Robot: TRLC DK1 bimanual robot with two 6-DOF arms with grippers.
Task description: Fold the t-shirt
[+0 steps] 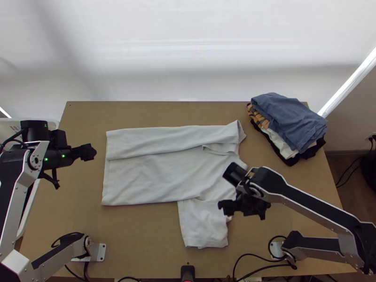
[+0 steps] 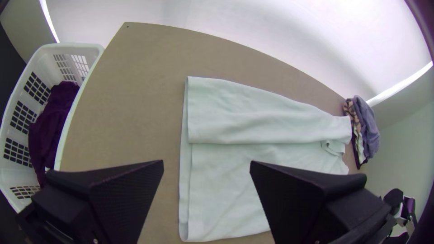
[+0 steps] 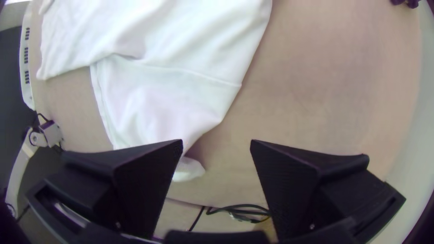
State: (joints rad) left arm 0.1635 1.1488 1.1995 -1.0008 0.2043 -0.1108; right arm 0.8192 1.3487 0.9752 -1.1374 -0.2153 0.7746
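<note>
The pale t-shirt (image 1: 155,174) lies mostly flat on the table, its far long side folded inward as a strip. One sleeve (image 1: 204,225) sticks out toward the near edge. My left gripper (image 1: 89,152) is left of the shirt, apart from it; in the left wrist view my left gripper (image 2: 207,167) is open above the shirt's hem end (image 2: 217,190). My right gripper (image 1: 243,207) is beside the sleeve at the shirt's near right; in the right wrist view my right gripper (image 3: 217,147) stands open, with the sleeve (image 3: 158,99) close to one finger and nothing held.
A stack of folded clothes (image 1: 291,127) sits at the table's far right corner. A white basket (image 2: 45,49) with dark purple cloth (image 2: 52,126) stands off the left side. Bare table (image 1: 141,239) lies between the arm bases; cables (image 1: 256,256) run along the near edge.
</note>
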